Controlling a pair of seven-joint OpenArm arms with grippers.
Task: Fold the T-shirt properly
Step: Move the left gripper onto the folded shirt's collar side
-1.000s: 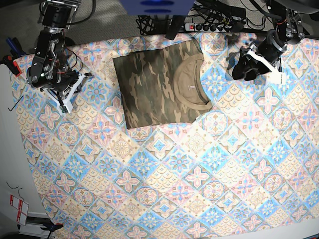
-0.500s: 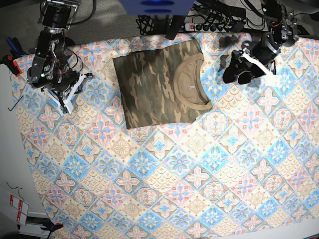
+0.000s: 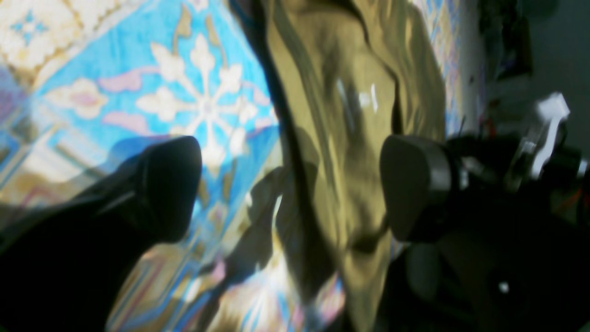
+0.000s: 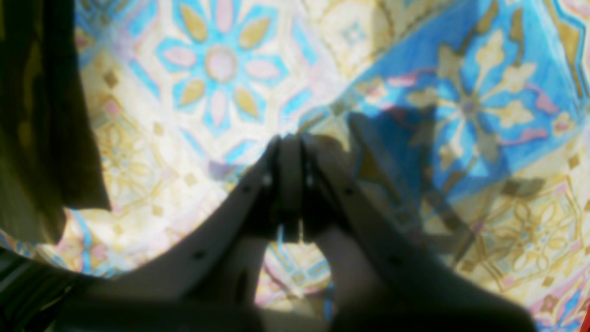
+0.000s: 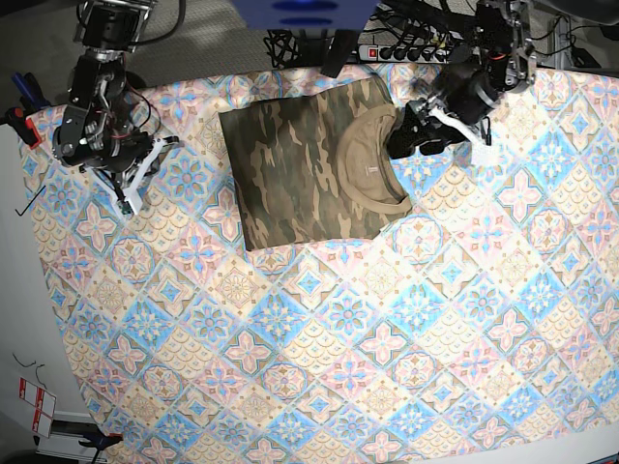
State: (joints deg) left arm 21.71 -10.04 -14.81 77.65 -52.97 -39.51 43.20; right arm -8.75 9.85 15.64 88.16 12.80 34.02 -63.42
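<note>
While the T-shirt [image 5: 308, 162] lay folded near the far edge of the table, it showed as a compact, roughly rectangular packet — olive, brown and tan camouflage across most of its face, with the plain tan collar opening turned up on the base view's right side and a small white label [image 5: 365, 168] inside that opening. Its edges looked fairly straight, the lower one slanting a little, and the cloth sat flat on the pastel blue-and-pink patterned tablecloth [image 5: 387, 338]. Over at the collar side, the left gripper [image 5: 414, 132] hung right at the shirt's edge, its jaws spread wide with nothing between them; from the left wrist camera, one dark finger [image 3: 170, 184] stood over the blue flower pattern of the tablecloth and the other over the tan cloth, so the shirt's border ran up between them. That close view was blurred, but the tan fabric showed soft ripples and a dark shadowed fold line along its rim. Whether the fingers actually touched the cloth could not be told. On the other side, the right gripper [image 5: 133, 189] sat well apart from the shirt, near the table's side edge — its fingers pressed tightly together with nothing held, as the right wrist view showed, the tips [image 4: 290, 152] meeting above the tablecloth. A dark strip of camouflage cloth appeared at that view's left margin, clear of the closed fingers.
</note>
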